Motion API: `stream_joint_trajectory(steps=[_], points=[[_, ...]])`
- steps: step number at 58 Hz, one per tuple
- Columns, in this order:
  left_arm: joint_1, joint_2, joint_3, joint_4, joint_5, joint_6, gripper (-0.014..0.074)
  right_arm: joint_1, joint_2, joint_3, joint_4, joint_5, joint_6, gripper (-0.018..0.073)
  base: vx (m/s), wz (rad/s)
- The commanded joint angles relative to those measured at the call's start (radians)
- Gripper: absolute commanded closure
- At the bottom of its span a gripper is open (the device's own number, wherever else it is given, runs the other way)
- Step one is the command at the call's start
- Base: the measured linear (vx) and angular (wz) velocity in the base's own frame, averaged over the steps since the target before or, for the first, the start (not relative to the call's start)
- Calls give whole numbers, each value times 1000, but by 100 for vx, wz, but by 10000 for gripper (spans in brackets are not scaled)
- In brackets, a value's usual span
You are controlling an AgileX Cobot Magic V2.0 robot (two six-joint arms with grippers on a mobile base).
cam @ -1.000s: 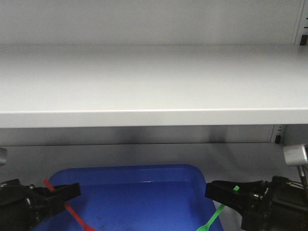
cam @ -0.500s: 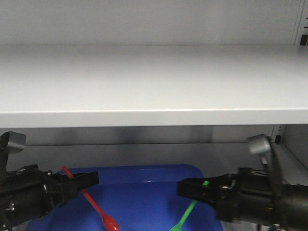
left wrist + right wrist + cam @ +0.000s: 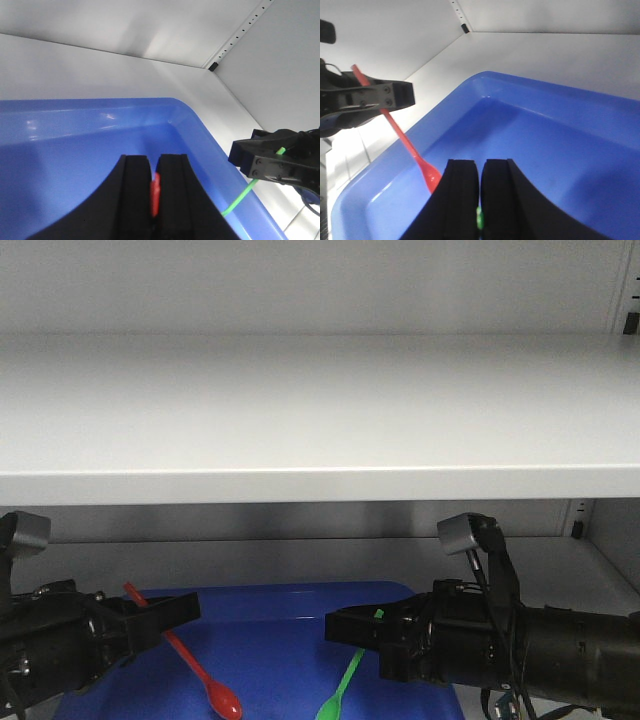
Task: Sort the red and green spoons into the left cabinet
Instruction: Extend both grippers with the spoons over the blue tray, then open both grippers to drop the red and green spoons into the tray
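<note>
Item 1: slim bright red plastic spoon point(image 3: 190, 665). Clenched by handle between left fingers point(image 3: 134, 190), slanted, bowl lowest, over blue plastic tray point(image 3: 300, 592).
Item 2: slim bright green plastic spoon point(image 3: 345, 685). Handle gripped in right fingers point(image 3: 462, 192), bowl lowest, over same tray.
Location: both inside pale grey-white metal cabinet point(image 3: 300, 280), beneath wide flat shelf board point(image 3: 320, 410). Spoon-tray contact: cannot tell.

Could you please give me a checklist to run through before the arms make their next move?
1. Left tool shut on red spoon: ok.
2. Right tool shut on green spoon: ok.
3. Spoon bowls lifted off blue tray: cannot tell.
4. Tools apart from each other: ok.
5. Tools level with the shelf board: not ok, both below it.
</note>
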Motion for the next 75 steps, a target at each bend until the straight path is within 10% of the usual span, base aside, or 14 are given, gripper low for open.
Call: stream_joint_trajectory(steps=[1, 12, 26, 51, 75], points=[[-9, -20, -37, -49, 16, 12, 513, 2, -29, -35, 93, 25, -9, 447, 0, 0], [-9, -20, -37, 65, 11, 72, 307, 2, -29, -35, 93, 13, -23, 183, 0, 0], [-8, -20, -41, 131, -76, 347, 79, 2, -29, -36, 93, 6, -302, -83, 0, 0], [-8, -22, -41, 131, -223, 688, 62, -1, -29, -36, 93, -123, -552, 10, 0, 0], [-8, -24, -35, 131, -274, 674, 104, -1, -29, -34, 88, -149, -564, 117, 0, 0]])
